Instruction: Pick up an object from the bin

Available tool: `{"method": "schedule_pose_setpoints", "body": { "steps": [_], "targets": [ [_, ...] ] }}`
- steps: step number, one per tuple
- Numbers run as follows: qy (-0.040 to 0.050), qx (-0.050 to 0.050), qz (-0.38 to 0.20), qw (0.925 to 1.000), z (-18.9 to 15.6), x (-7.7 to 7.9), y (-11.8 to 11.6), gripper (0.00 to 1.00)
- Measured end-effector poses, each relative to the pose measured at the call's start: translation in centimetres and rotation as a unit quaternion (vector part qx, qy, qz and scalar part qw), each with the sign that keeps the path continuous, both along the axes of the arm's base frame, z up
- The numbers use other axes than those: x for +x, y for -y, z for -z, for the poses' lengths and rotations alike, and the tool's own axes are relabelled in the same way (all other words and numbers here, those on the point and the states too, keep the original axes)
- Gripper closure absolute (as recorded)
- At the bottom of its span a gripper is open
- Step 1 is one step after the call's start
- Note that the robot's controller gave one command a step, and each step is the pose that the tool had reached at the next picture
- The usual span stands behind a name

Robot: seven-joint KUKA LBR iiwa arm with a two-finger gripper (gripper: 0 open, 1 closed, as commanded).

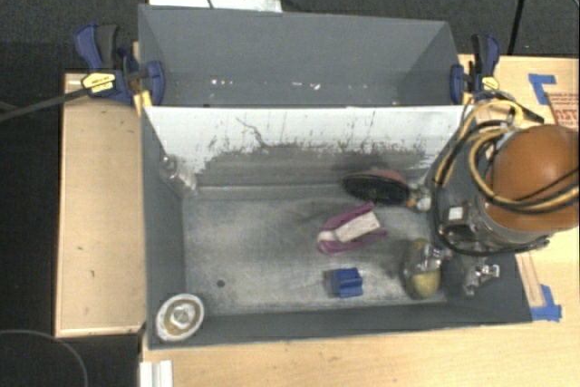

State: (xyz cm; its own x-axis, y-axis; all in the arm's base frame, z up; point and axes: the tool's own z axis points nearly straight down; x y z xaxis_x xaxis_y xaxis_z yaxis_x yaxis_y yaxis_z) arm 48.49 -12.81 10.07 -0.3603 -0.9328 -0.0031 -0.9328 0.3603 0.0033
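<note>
My gripper point(427, 259) is low in the bin's front right corner, right above a small olive-yellow rounded thing point(423, 285) that lies on the floor there. Its metal tip meets the top of that thing, and I cannot tell whether it grips it. To the left of it a blue block point(343, 283) lies near the front wall. A purple and white soft thing point(350, 229) lies further back, left of the gripper. A black oval brush point(375, 188) rests by the back wall.
A clear round tape roll point(180, 315) sits in the front left corner. A small clear thing point(168, 165) lies at the back left. The arm with its orange dome and cables hangs over the right wall.
</note>
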Motion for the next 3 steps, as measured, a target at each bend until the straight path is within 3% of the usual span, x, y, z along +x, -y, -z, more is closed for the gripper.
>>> {"method": "schedule_pose_setpoints", "body": {
  "steps": [1, 3],
  "targets": [
    [0.001, 0.002, -0.001, 1.0, -1.1, 2.1, 0.8, 0.0],
    [0.0079, 0.011, -0.132, 0.9911, 1.1, 2.4, -0.2, 0.0]
  ]
}}
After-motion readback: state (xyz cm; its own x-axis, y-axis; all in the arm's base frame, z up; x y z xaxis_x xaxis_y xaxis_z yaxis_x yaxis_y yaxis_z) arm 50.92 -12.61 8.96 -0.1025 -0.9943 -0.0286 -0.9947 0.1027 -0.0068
